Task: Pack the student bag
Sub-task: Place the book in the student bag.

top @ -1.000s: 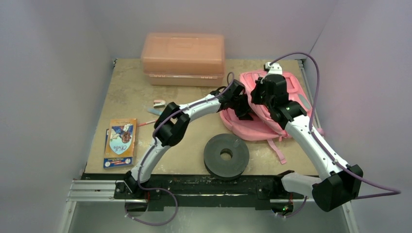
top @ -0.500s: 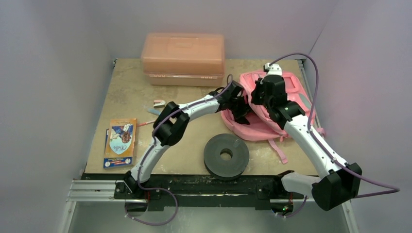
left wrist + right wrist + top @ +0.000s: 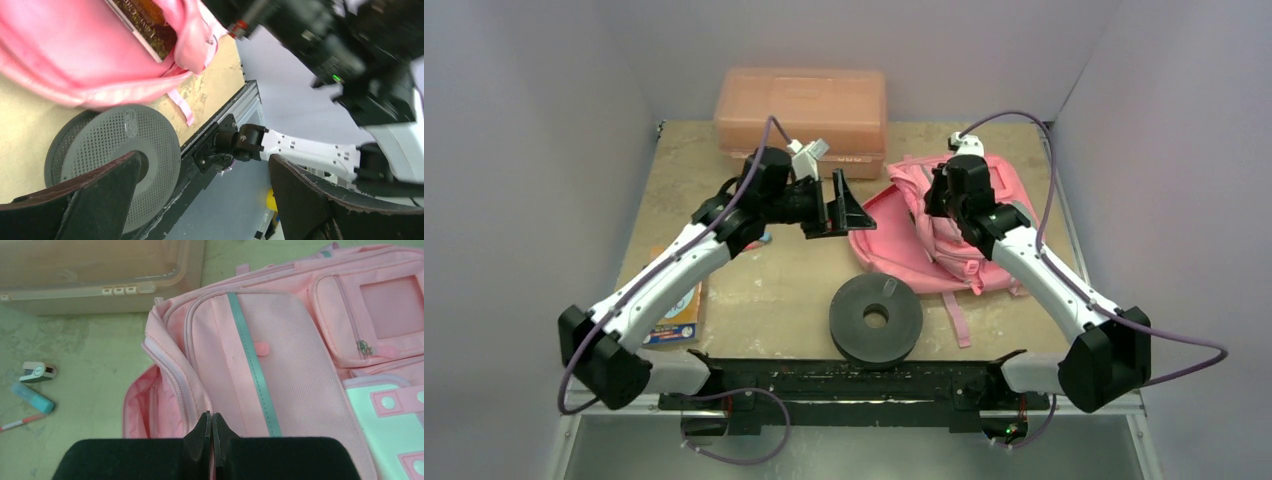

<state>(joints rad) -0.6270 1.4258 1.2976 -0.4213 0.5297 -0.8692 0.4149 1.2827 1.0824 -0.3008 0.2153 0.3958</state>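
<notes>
Two grippers, one bag. L gripper point(image 3: 834, 210): my fingers stand spread wide w/ nothing btwn them, raised over the table point(image 3: 774, 290) just left of the student bag point(image 3: 894, 245), tips pointing toward it. R gripper point(image 3: 210, 427): my fingertips are pressed together at the zip edge of the bag's main opening. Whether a fold of fabric is nipped btwn them I cannot tell. The student bag lies on the right half of the table, front pockets up, mouth gaping toward the L side. Thru that mouth my L wrist view shows a book point(image 3: 145, 22) w/ a brown cover tucked inside. Nearer the arm bases, just beside the bag's lower edge, lies a dark grey perforated disc point(image 3: 876, 318) w/ a centre hole. One pink strap point(image 3: 957, 322) trails on the table beside it. At the far edge sits a salmon plastic box point(image 3: 802, 110), lid closed. On the tabletop left of the bag, close together: a small pink-and-white item point(image 3: 37, 371), a light-blue stick point(image 3: 32, 396) and a thin red-and-white pen point(image 3: 20, 422). At the L edge a second book point(image 3: 686, 310) lies flat, partly hidden under my L arm.
</notes>
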